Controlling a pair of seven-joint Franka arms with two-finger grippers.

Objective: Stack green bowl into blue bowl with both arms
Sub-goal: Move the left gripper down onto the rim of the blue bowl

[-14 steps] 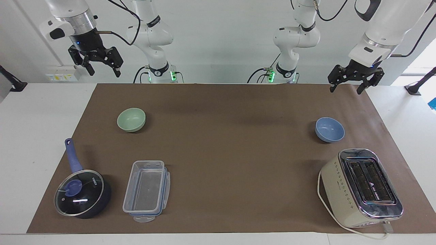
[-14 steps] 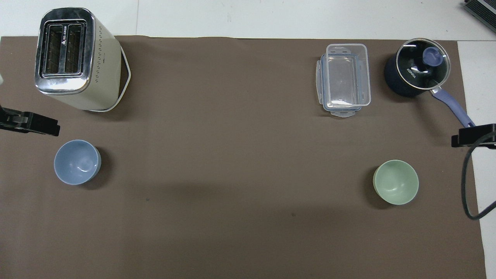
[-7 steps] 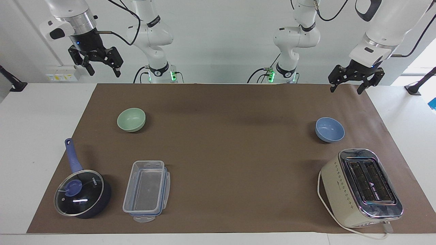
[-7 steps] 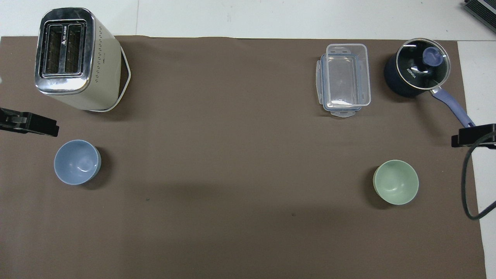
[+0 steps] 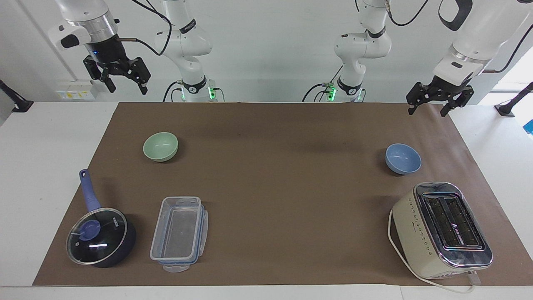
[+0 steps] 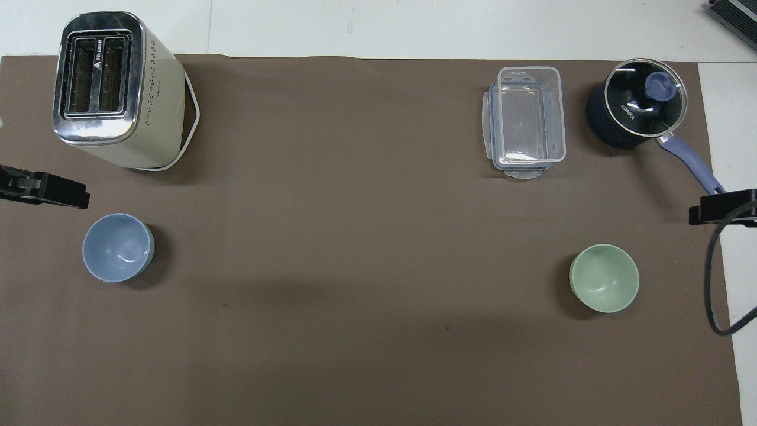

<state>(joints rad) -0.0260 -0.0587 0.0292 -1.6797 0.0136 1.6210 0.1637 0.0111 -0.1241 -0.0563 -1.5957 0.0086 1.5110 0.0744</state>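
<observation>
Mat: wide brown paper mat (image 5: 275, 200) covering most of the white table (image 5: 41, 166); fills nearly the whole frame in the overhead view, about half of it in the facing view
Toaster: cream and chrome two-slot toaster (image 5: 442, 230); lower right of the facing view, upper left of the overhead view
Saucepan: dark blue saucepan with glass lid (image 5: 101, 236); lower left of the facing view
Box: clear plastic food box (image 5: 179, 233); just beside the saucepan, lower left of centre in the facing view
Left gripper: black two-finger left gripper (image 5: 438, 101); upper right of the facing view, raised over the mat's edge; fingers spread, holding nothing
Right gripper: black two-finger right gripper (image 5: 123, 79); upper left of the facing view, raised high; fingers spread, holding nothing
Green bowl: small round matte mint-green bowl (image 5: 160, 146); upright on the mat, left of centre in the facing view, lower right in the overhead view (image 6: 604, 278); below the right gripper in frame and well apart from it
Blue bowl: small round matte periwinkle-blue bowl (image 5: 403, 158); upright on the mat, right side of the facing view, just above the toaster; below the left gripper in frame, well apart
Handling: both bowls look light and rigid; the smooth curved wall may slip, so a pinch across the rim, one finger inside and one outside, seems the best hold
Progress: stacking not yet begun; the bowls sit at separate ends of the mat
</observation>
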